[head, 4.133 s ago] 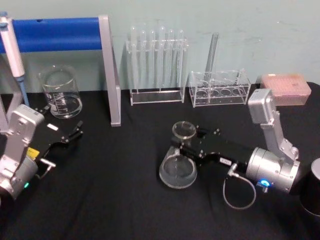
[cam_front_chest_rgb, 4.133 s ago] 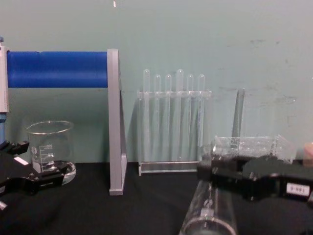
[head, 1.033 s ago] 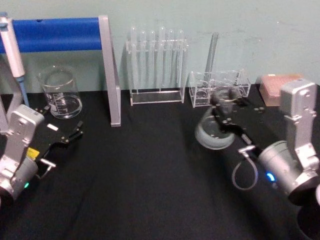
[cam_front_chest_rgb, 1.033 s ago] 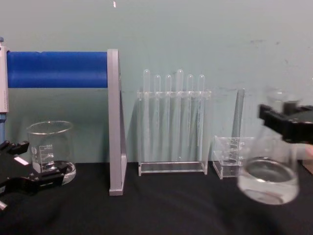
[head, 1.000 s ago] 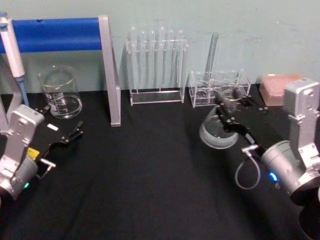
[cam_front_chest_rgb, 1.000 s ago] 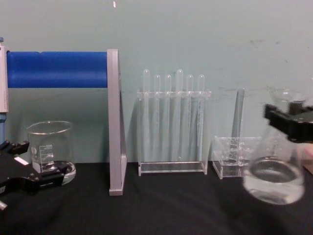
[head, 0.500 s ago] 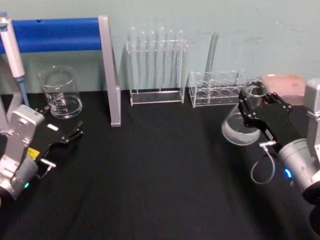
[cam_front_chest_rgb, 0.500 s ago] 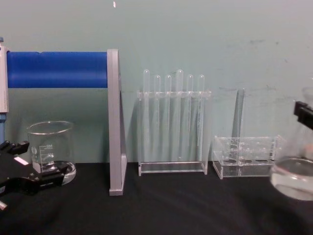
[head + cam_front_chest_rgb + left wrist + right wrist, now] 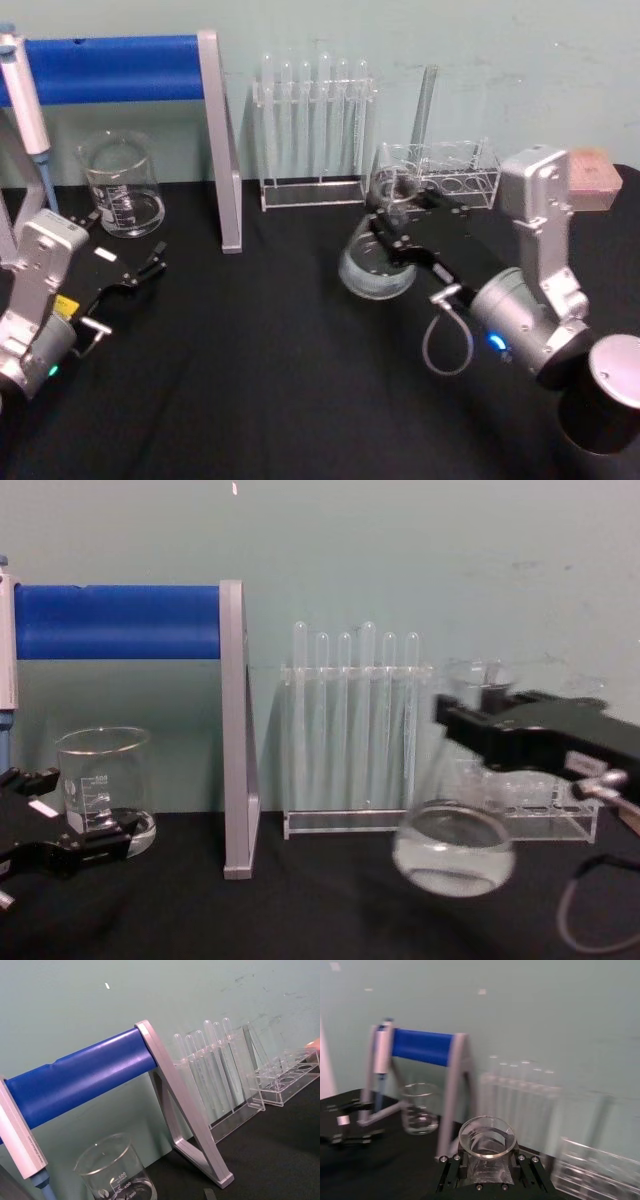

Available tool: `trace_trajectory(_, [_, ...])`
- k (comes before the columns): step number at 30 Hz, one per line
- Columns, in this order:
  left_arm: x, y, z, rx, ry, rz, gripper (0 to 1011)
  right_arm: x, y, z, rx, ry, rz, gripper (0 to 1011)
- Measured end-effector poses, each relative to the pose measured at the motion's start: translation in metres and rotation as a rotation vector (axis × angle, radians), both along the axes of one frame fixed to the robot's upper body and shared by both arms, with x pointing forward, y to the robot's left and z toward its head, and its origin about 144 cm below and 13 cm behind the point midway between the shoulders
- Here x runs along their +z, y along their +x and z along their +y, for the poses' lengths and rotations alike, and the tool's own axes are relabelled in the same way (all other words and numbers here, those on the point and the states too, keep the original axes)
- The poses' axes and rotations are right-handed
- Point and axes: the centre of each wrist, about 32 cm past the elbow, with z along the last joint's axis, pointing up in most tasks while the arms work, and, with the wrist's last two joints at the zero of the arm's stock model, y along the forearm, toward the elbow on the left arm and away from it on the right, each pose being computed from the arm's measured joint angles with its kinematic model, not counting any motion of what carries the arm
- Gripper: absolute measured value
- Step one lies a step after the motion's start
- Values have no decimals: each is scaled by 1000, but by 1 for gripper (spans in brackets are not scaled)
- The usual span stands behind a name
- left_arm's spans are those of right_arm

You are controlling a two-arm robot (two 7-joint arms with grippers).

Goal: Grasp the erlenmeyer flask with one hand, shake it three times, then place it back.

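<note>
Since half a second ago the flask (image 9: pixel 378 262) has swung from the right edge toward the middle, and it hangs above the black table (image 9: pixel 280 380), near the tube rack (image 9: pixel 312 140); the right gripper (image 9: pixel 393 207) is closed tight on its neck. For a good shake I judge the swings should be short and level, the mouth kept up and the flask kept off the tube rack; the left gripper (image 9: pixel 135 255) rests with jaws apart beside the beaker (image 9: pixel 120 185).
</note>
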Motion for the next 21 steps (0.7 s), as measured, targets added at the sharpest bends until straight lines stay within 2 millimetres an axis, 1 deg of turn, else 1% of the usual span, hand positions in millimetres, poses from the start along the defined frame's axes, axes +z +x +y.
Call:
trace_trajectory(3, [0, 0, 0, 0, 0, 0, 1001, -1, 4, 11, 87, -7, 4, 452])
trace_trajectory(11, [0, 0, 0, 0, 0, 0, 1001, -1, 8, 27, 208, -9, 6, 452])
trace_trajectory(15, [0, 0, 0, 0, 0, 0, 1001, -1, 8, 28, 216, -9, 5, 452])
trace_trajectory(21, [0, 0, 0, 0, 0, 0, 1001, 0, 6, 21, 162, -5, -2, 451])
